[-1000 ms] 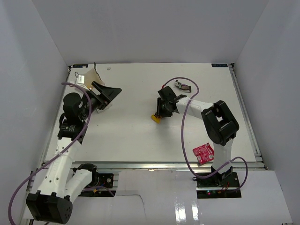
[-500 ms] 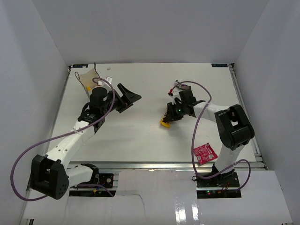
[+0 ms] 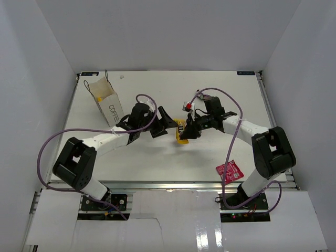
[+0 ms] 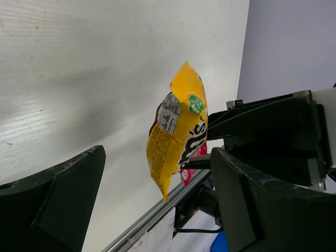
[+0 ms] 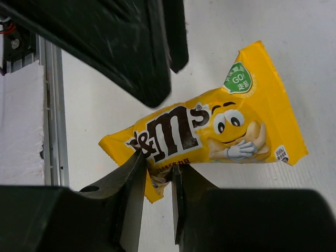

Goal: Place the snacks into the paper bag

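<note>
My right arm (image 3: 242,126) stretched left to mid-table, right gripper (image 5: 157,169) pinching a yellow packet (image 5: 220,131) by its end. My left gripper (image 3: 167,126) faced it, gaping wide, holding nothing.

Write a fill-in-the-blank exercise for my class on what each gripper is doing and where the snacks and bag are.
1. The right gripper is shut on a ____ packet.
2. The left gripper faces that packet with its jaws ____.
3. The word printed on the bag is ____.
4. The loose packet beside the right arm's base is ____ in colour.

Missing words: yellow; open; COFFEE; pink-red
</note>
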You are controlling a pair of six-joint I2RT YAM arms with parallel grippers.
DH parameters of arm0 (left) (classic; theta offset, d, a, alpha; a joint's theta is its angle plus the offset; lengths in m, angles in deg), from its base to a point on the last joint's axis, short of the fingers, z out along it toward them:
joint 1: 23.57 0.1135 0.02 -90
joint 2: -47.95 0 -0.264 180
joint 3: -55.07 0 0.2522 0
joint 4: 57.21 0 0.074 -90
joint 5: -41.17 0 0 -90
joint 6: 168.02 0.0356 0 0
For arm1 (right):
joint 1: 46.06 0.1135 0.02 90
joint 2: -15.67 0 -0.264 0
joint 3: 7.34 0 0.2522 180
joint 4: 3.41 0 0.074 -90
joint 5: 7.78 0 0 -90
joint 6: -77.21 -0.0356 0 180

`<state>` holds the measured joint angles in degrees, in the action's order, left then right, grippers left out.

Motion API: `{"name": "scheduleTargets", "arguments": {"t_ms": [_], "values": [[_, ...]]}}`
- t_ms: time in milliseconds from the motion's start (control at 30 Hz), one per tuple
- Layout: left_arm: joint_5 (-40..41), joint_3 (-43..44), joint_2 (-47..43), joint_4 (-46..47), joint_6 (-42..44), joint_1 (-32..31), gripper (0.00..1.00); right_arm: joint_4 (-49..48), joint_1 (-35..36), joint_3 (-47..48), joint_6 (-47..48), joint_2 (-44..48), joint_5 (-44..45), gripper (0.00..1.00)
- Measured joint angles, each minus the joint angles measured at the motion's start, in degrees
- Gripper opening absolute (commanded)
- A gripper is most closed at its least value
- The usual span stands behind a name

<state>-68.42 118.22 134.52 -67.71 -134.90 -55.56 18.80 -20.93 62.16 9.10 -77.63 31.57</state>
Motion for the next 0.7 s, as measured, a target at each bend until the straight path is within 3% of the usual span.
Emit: {"name": "scheduleTargets", "arguments": {"t_ms": [200,433,533,633,700], "values": [[-0.55,2.80,4.15,1.51,-0.04,-2.49,0.90,1.36,1.60,0.74,2.49,0.63,-2.69,0.13],[-2.43,4.48,5.88,3.08,-0.20,-3.34,0.47,1.64,2.49,0.74,1.88,1.33,-3.96,0.14],[-2.75,4.50,6.01,2.99,-0.07,-3.39,0.37,1.68,2.49,0.85,1.57,1.36,-3.98,0.18],[-2.91,4.66,5.97,2.99,0.04,-3.37,0.33,1.84,2.49,1.22,1.16,1.36,-3.87,0.35],[-2.36,4.79,5.75,2.67,0.39,-3.39,0.28,2.23,2.51,1.46,0.66,1.36,-3.98,0.55]]}}
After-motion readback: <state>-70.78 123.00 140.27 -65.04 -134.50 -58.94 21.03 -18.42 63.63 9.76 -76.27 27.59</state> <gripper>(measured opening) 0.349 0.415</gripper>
